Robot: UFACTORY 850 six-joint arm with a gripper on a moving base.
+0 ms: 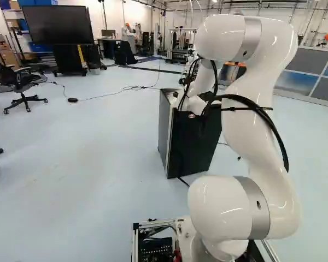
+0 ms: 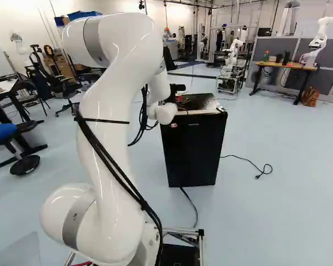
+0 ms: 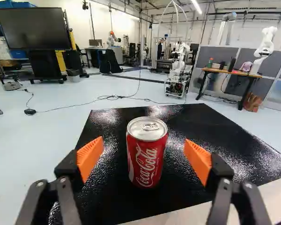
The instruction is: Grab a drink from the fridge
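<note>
A white robot arm (image 2: pixel 114 138) leans out above a low black fridge (image 2: pixel 193 152) on the pale floor (image 1: pixel 93 164). At its end, the black gripper (image 2: pixel 178 91) spreads its two orange-padded fingers wide, touching nothing. Between them, a red soda can (image 3: pixel 147 154) stands upright on the fridge's glossy top, apart from both pads.

left base view: it looks from behind the arm (image 1: pixel 249 125), on its left, ahead and slightly down
right base view: from behind the arm's right side, facing the same way
wrist view: close above the fridge (image 3: pixel 107 192), facing across its top
fridge: shared by both base views
desk (image 2: pixel 286 65): shared by right base and wrist views
</note>
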